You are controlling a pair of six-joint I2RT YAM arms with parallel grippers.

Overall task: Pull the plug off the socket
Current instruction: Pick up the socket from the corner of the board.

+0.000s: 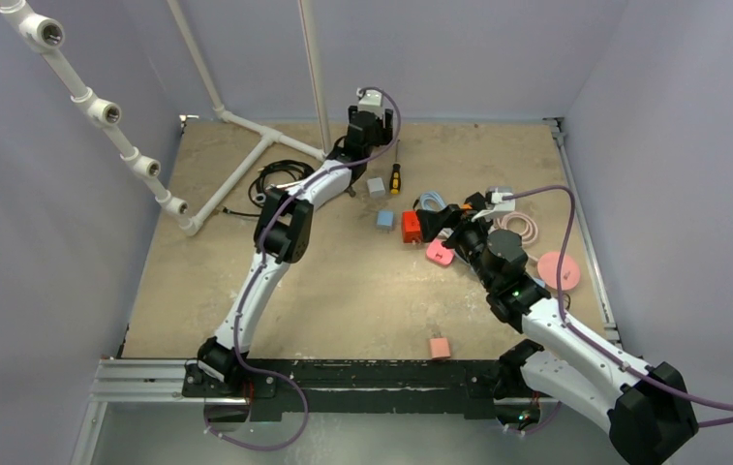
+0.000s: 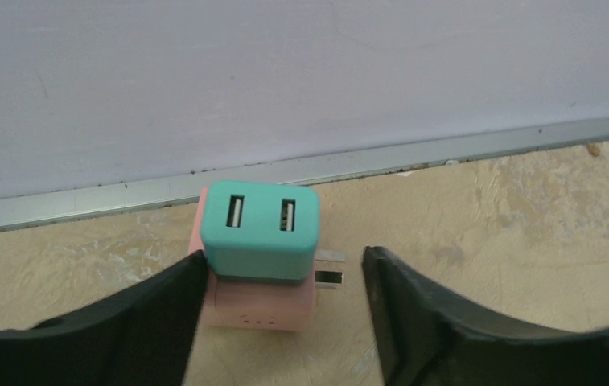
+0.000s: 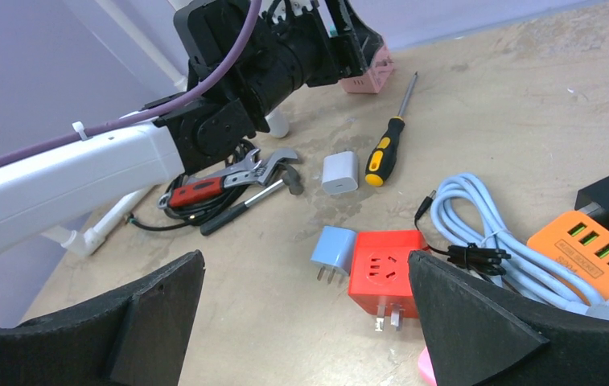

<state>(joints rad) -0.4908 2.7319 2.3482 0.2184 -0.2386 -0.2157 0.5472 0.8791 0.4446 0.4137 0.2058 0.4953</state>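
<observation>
Black fingers [image 2: 124, 322] of the left pincer [image 2: 285, 259] fill the bottom of the left wrist view. They stand fairly wide astride the teal plug [image 2: 261, 229]. The finger at 9 o'clock touches the plug's side and the one at 3 o'clock stands apart from it, so nothing is gripped. The plug sits on top of the pink socket [image 2: 257, 305], which shows at its 6 o'clock. Both rest on the bench [image 2: 486, 241] just beside the metal rail [image 2: 446, 153] under the far wall, at 12 o'clock of the bench in the top view. Two USB ports on the plug face the camera. Metal prongs [image 2: 329, 277] stick out at its 3 o'clock; whether they are the plug's or the socket's I cannot tell. The right pincer [image 3: 305, 259] is spread wide and holds nothing, toward 3 o'clock from the bench's middle. A red cube [image 3: 385, 273] and a blue charger [image 3: 331, 248] lie just ahead of it, with a screwdriver [image 3: 385, 149] and a white charger [image 3: 340, 171] beyond.
</observation>
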